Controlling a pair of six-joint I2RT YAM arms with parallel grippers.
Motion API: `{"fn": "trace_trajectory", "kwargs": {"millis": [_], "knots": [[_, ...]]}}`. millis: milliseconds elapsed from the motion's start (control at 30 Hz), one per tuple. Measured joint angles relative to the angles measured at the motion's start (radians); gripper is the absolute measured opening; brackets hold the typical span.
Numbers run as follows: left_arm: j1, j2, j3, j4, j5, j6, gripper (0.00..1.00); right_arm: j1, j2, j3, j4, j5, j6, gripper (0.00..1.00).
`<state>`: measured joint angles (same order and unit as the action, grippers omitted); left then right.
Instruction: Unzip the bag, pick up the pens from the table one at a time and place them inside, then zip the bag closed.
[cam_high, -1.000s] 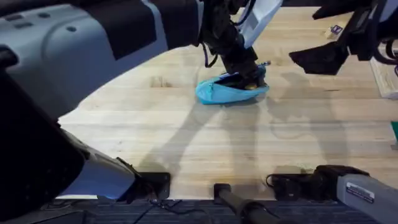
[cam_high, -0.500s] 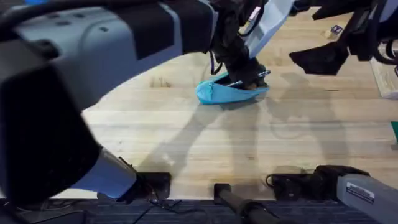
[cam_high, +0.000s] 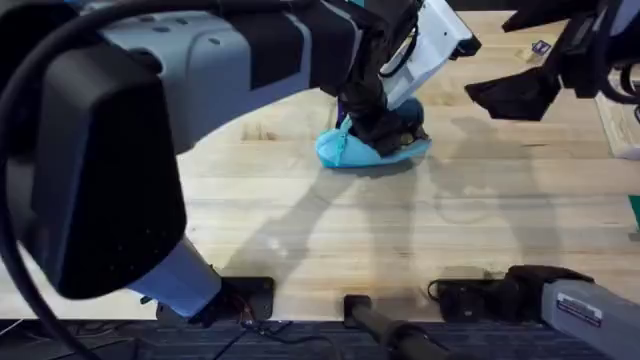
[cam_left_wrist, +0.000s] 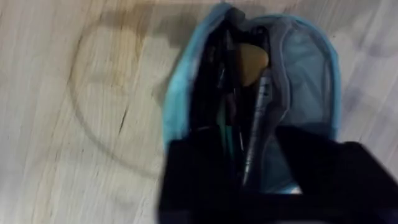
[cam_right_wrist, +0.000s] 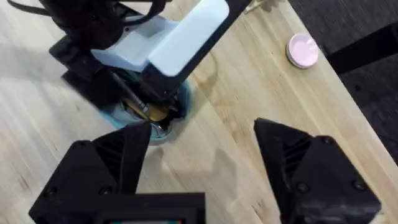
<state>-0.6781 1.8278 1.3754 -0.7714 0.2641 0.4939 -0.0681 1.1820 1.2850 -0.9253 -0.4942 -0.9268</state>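
On the light wooden counter (cam_high: 330, 220), directly beneath the left arm's fingers, lies the light blue bag (cam_high: 350, 152), its zipper open and its mouth spread wide. The left gripper (cam_high: 385, 125) reaches down into that mouth; in the left wrist view the bag (cam_left_wrist: 311, 74) extends away from the fingers with its interior exposed, and a silvery grey pen (cam_left_wrist: 256, 130) runs lengthwise inside it, its near end passing between the dark fingers. Those fingers are opening and have let go of the pen. Beside the grey pen, dark slim items lie deeper in the opening, too indistinct to identify as the black pen. The right gripper (cam_right_wrist: 202, 155) hovers to one side, well apart from the bag (cam_right_wrist: 177, 106), its fingers spread wide and holding nothing. Judged from this arrangement, the unzipping is done and at least one pen is at or inside the bag; no loose pen is apparent on the counter near the fingers. Remaining, as a judgement: confirming the second pen and zipping the bag closed.
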Motion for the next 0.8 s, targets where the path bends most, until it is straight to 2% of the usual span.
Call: {"fn": "trace_trajectory", "kwargs": {"millis": [100,133,467,633,800], "knots": [[0.000,0.000,0.000,0.010,-0.007,0.000,0.889,0.000,0.000,0.000,0.000,0.000,0.000,0.997],[0.000,0.000,0.000,0.013,-0.007,-0.001,0.967,0.000,0.000,0.000,0.000,0.000,0.000,0.997],[0.002,0.000,0.003,0.016,-0.008,0.000,0.994,0.000,0.000,0.000,0.000,0.000,0.000,0.998],[0.002,-0.005,0.040,0.012,-0.007,-0.001,0.994,0.000,0.000,0.000,0.000,0.000,0.000,0.998],[0.004,-0.064,0.068,0.015,-0.007,0.004,0.992,0.000,0.000,0.000,0.000,0.000,0.000,0.998]]}}
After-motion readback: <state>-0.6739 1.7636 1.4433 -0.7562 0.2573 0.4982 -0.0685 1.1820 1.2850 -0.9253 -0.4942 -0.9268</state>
